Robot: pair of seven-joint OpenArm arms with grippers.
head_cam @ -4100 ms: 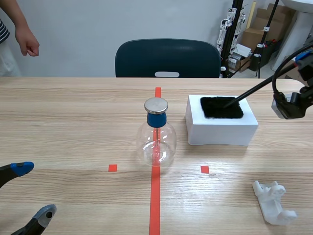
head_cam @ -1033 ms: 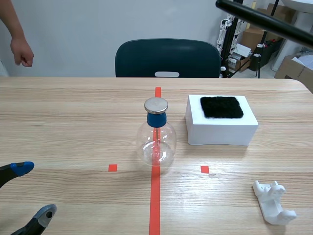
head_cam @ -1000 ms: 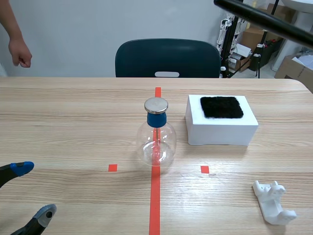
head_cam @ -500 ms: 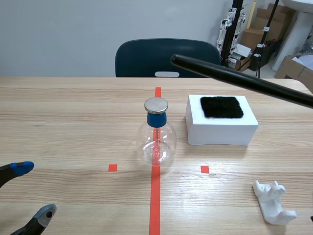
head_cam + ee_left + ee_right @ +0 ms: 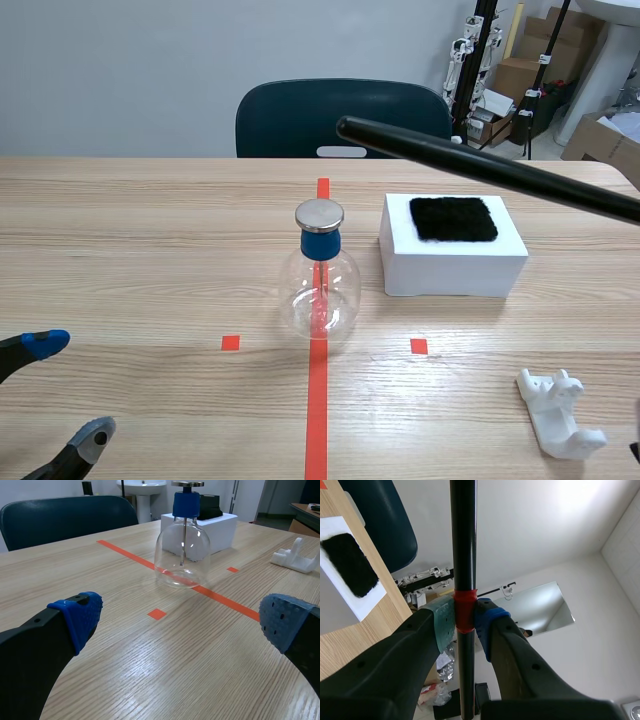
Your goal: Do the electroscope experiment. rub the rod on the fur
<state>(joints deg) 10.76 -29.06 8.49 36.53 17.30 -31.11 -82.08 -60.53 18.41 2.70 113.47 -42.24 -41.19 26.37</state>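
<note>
A long black rod slants across the scene view from the right edge, its free end in the air above and behind the flask's metal cap. My right gripper is shut on the rod at a red tape band. The black fur patch lies on a white box right of the centre line; the fur patch also shows below the rod. The glass electroscope flask with blue collar stands on the red line. My left gripper is open low at the near left, the flask ahead of it.
A white plastic stand lies at the near right of the table. A dark blue chair stands behind the far edge. Boxes and tripods fill the back right corner.
The rod has risen from the fur patch and swung left, its end now over the flask. The person's hand at the far left has left the view.
</note>
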